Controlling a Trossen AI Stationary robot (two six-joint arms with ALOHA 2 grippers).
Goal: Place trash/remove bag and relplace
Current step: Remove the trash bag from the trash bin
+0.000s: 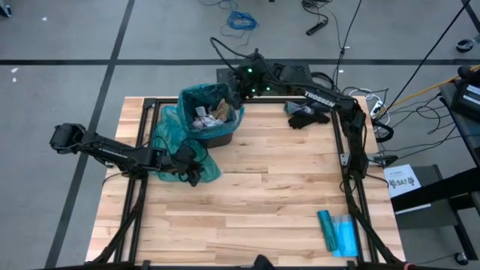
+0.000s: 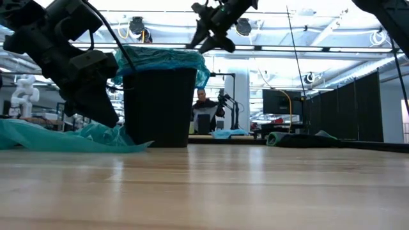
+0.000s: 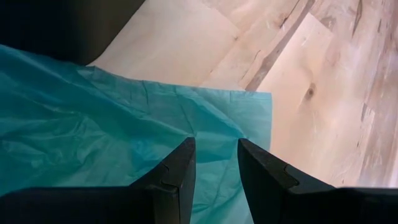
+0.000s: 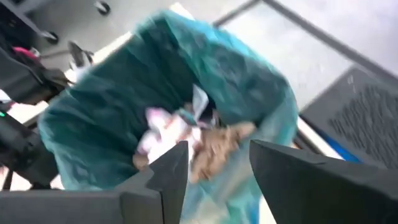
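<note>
Teal bag plastic under my left claw, wadded trash already in the lined bin.

Spare teal bag (image 3: 124, 137) lay flat on the wooden table (image 1: 262, 195), and I had the left gripper (image 3: 214, 168) parked low over it, fingers apart and gripping nothing, so it was placed to pinch the sheet, I judged, once the old liner came out. Beside it stood the black bin (image 2: 160, 105), its teal liner (image 1: 196, 101) folded over the rim to hold it open. Inside sat the trash (image 4: 186, 134), brown and white wads. My right gripper (image 4: 214, 165) hovered just above the bin mouth, fingers spread and empty; I read that as a drop just made.
</note>
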